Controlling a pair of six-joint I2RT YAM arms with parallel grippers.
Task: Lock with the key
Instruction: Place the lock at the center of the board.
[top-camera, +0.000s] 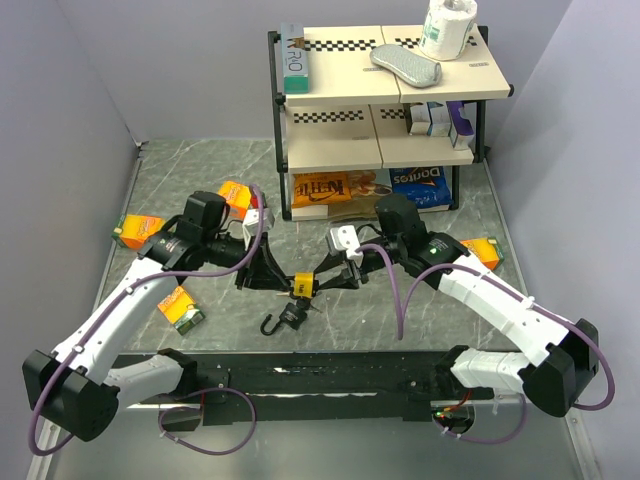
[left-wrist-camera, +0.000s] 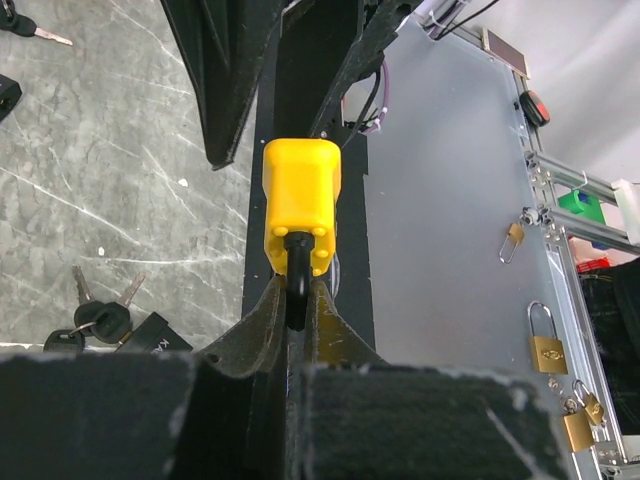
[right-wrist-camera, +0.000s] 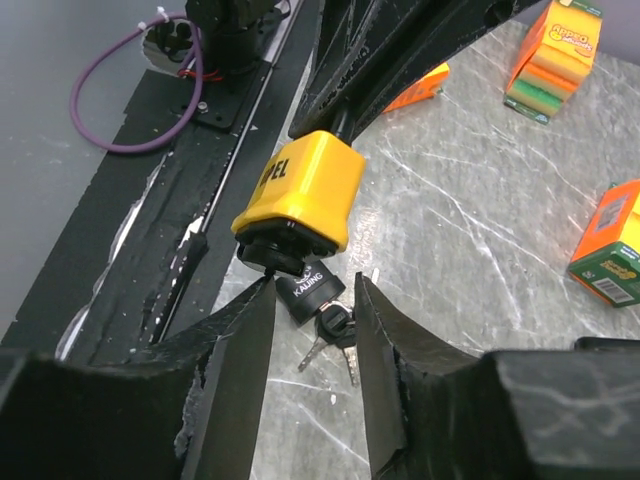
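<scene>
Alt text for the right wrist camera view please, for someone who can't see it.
A yellow padlock hangs by its shackle from the left tool, a black key head apparently in its underside. The open right tool sits just below it, above a black KAUING lock and keys lying on the marbled table.

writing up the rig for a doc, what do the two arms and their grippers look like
Both the left arm and right arm have white links with black joints and bases. A purple cable loops along each. The left gripper and right gripper have black, tapering, rough-textured fingers.
</scene>
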